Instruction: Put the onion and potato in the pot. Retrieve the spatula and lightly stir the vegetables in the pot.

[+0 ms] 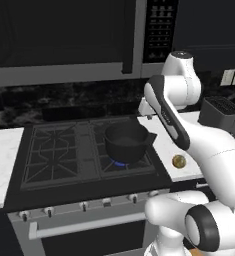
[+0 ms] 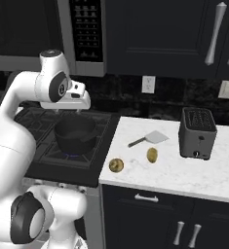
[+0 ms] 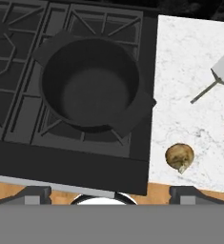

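On stove (image 3: 18, 95), black pot (image 3: 89, 86) empty, onion (image 3: 179, 157) on counter (image 3: 189, 62)

A rendered domestic kitchen. A black gas stove (image 1: 64, 155) with cast-iron grates and front knobs sits between white marble countertops (image 2: 184, 165), under a dark built-in microwave (image 1: 64, 35). Dark navy cabinets with silver handles (image 2: 213, 34) stand above and below. A boxy dark toaster (image 2: 198, 133) rests at the far right of the counter, near white wall outlets (image 2: 148, 84).
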Controlling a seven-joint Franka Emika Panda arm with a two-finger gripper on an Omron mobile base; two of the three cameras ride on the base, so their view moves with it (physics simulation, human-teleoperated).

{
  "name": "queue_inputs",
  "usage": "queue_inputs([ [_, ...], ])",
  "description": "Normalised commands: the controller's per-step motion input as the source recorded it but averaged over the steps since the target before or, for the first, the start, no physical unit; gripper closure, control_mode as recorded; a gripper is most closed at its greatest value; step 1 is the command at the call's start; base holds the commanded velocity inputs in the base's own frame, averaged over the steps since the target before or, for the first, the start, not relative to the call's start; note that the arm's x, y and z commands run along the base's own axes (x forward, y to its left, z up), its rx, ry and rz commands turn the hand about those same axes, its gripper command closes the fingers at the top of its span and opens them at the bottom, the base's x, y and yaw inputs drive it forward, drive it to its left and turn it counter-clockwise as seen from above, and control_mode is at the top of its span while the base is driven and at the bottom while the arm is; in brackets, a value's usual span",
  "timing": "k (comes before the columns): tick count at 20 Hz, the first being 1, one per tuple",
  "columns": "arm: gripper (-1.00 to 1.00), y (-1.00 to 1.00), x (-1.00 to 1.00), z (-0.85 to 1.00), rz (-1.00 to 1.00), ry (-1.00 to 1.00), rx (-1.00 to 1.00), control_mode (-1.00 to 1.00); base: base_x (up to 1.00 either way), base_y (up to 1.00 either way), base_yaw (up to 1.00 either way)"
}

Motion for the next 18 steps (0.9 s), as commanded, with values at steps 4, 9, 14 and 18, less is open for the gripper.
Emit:
queue_inputs([
  [4, -1.00, 0.00, 0.00, 0.00, 0.00, 0.00, 0.00, 1.00, 0.00, -0.31, -0.02],
  [9, -1.00, 0.00, 0.00, 0.00, 0.00, 0.00, 0.00, 1.00, 0.00, -0.01, -0.01],
  [14, -1.00, -0.15, 0.00, -0.14, -0.03, 0.00, 0.01, -1.00, 0.00, 0.00, 0.00],
  [18, -1.00, -0.53, -0.11, -0.46, -0.01, 0.04, 0.09, -1.00, 0.00, 0.00, 0.00],
])
